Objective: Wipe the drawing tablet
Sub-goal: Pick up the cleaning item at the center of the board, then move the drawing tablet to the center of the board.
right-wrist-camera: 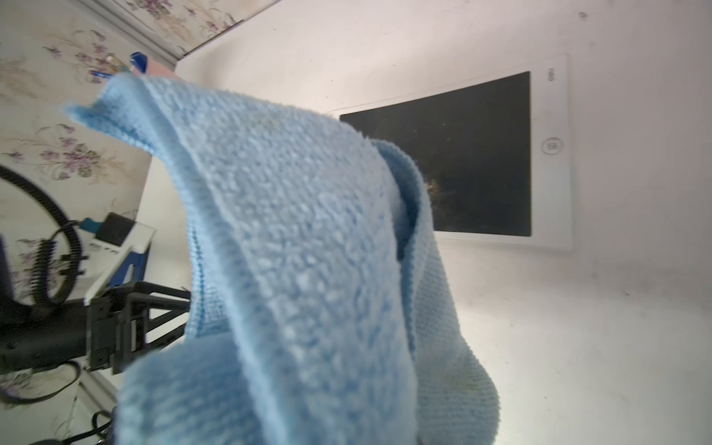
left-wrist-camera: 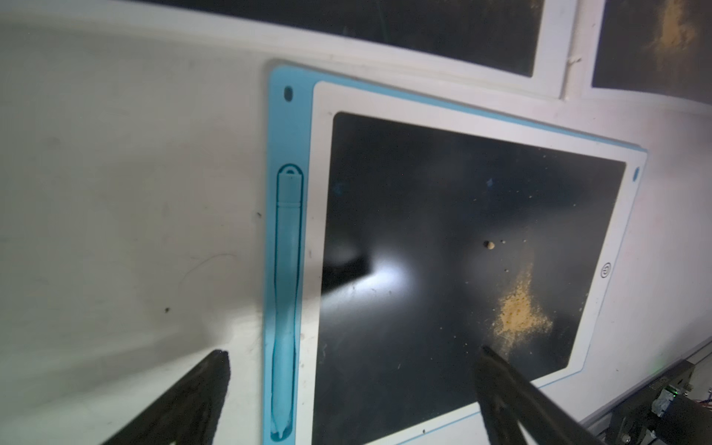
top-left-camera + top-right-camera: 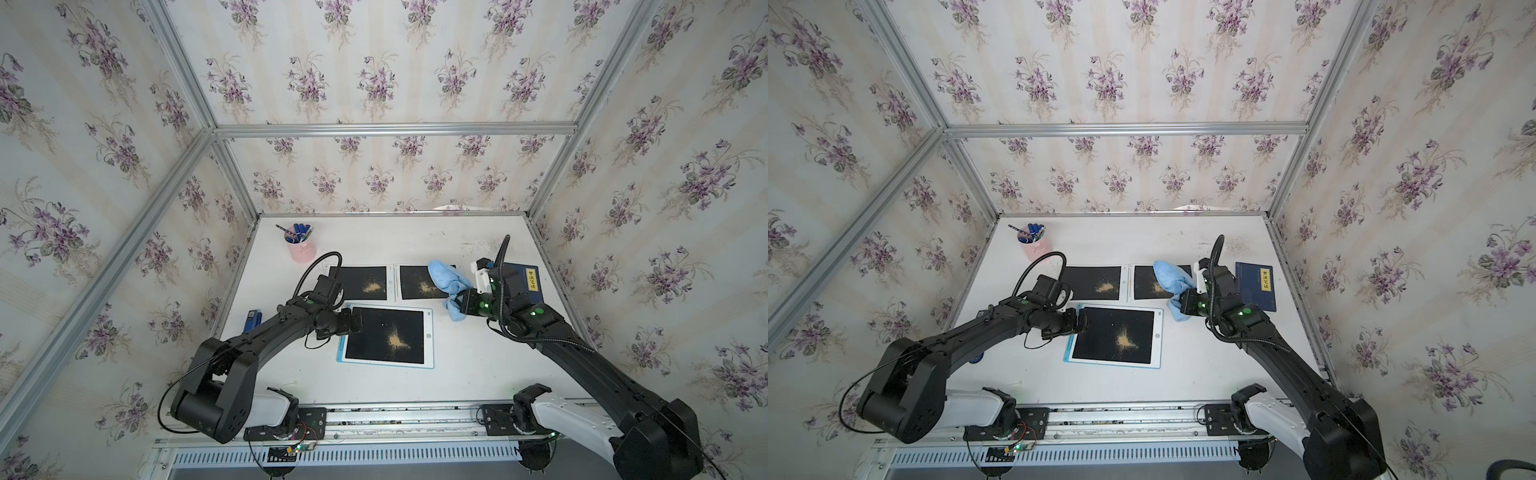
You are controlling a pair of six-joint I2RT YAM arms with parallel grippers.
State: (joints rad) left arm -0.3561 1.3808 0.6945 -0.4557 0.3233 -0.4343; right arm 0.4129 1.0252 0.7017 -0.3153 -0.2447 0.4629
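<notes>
pink pen cup (image 3: pixel 301 249), blue notebook (image 3: pixel 1252 291), held cloth (image 3: pixel 446 282)

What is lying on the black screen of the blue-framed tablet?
Yellowish powder and scattered crumbs lie on the blue-framed tablet. The open left gripper hangs over its stylus-side edge; anything beneath it is hidden.

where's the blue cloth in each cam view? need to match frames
Top view: blue cloth, right of centre.
Top view: same place.
Left wrist: not in it.
Right wrist: fills the middle.
Landmark: pink pen cup, far left in both top views, at the cloth's tip in right wrist.
</notes>
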